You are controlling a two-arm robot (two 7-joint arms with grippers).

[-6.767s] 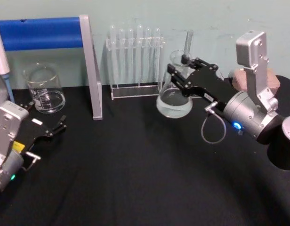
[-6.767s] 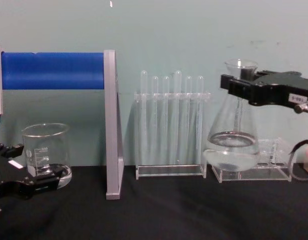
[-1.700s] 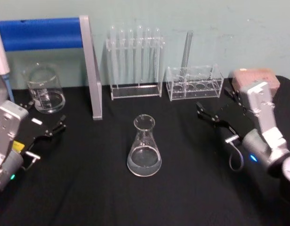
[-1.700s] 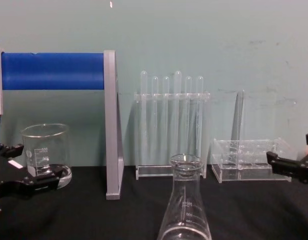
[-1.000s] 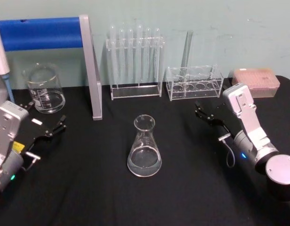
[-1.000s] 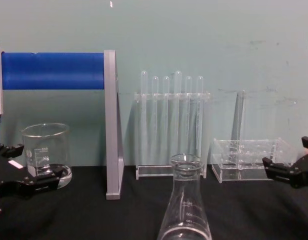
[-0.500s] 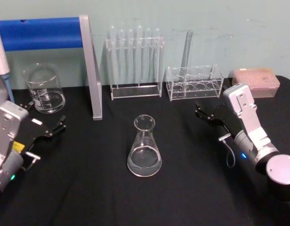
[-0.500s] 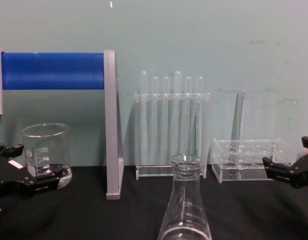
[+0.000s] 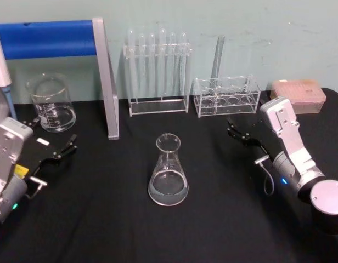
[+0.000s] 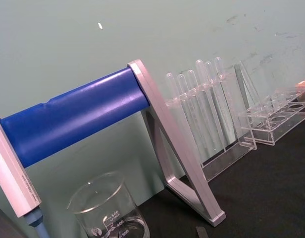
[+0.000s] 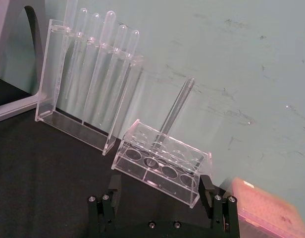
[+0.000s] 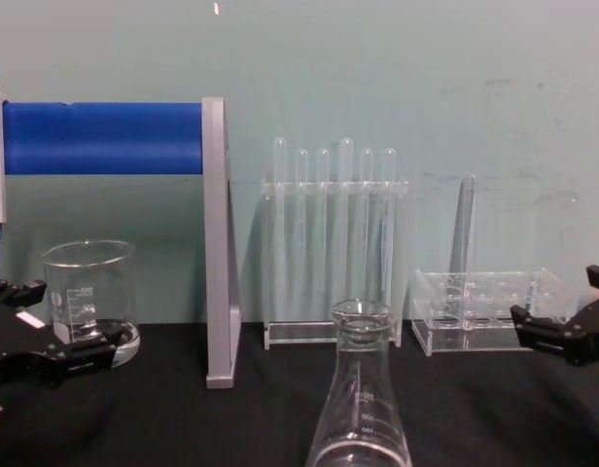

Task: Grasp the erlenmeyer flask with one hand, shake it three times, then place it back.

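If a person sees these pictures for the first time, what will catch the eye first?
Probably the erlenmeyer flask, standing upright and alone mid-table on the black cloth. Next, the blue roll on its grey stand at the back left. The right gripper sits open to the flask's right, apart from it.

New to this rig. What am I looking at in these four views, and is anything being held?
It is a two-armed robot at a black table. The head view looks down from above, the chest view looks level across the table, and each wrist view looks out from one arm.

The erlenmeyer flask stands upright mid-table with a little clear liquid, apart from both arms. The right gripper is to its right, fingers open and empty. The left gripper sits at the table's left beside a beaker, open too. So nothing is held.

Behind stand a blue-barred stand, a test tube rack and a low clear rack.
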